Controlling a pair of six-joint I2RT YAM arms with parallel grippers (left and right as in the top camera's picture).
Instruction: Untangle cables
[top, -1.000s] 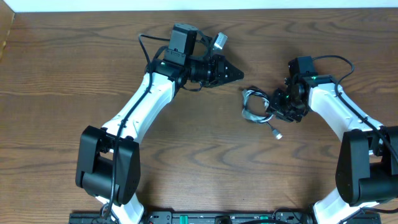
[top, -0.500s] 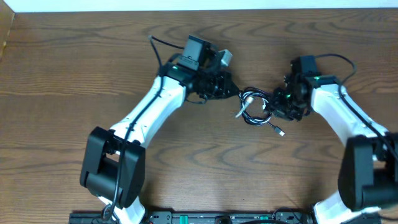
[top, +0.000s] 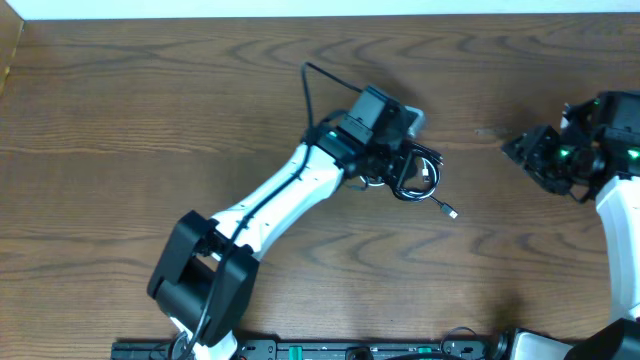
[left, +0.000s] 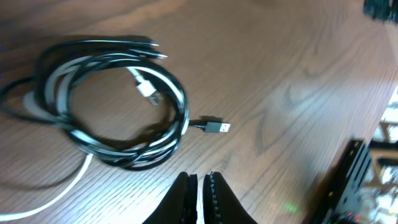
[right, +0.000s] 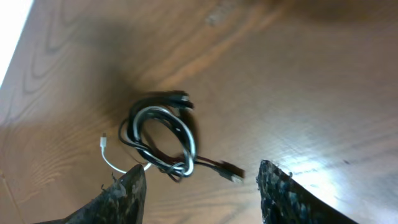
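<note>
Just beside the tangled coil of thin white and black cables (left: 180, 112) hangs the left gripper (left: 200, 177), jaws together; the right gripper (right: 202, 174), farther off, holds its jaws apart, empty.

Overhead straight down, both wrist views angled close onto cables (left: 180, 112)

The place looks like a robotics lab bench. In the overhead view a white-and-black left arm (top: 280, 190) and right arm (top: 618, 220) rise from a black rail (top: 300, 351) with green lights at the lower edge. They reach over a wood-grain table (top: 120, 110), and a plain white strip (top: 300, 8) runs along the top.
</note>
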